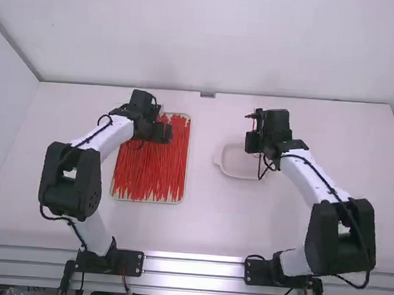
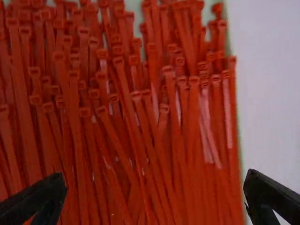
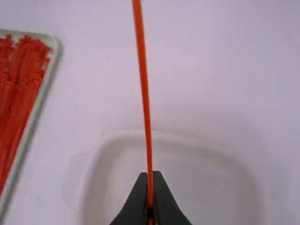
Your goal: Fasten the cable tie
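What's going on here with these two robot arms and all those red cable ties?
The right hand is shut on a single red cable tie and holds it above a white dish. The left hand is open, low over the pile of red ties in the tray. The held tie looks straight, so it has not been looped or fastened yet.

Both bases at near edge. The left arm (image 1: 98, 136) is bent at the elbow, reaching forward; left tool (image 1: 155, 129) low, fingers (image 2: 42, 199) spread wide. The right arm (image 1: 309, 178) reaches forward; right tool (image 3: 150, 183) pinched tight on a cable tie (image 3: 142, 84).
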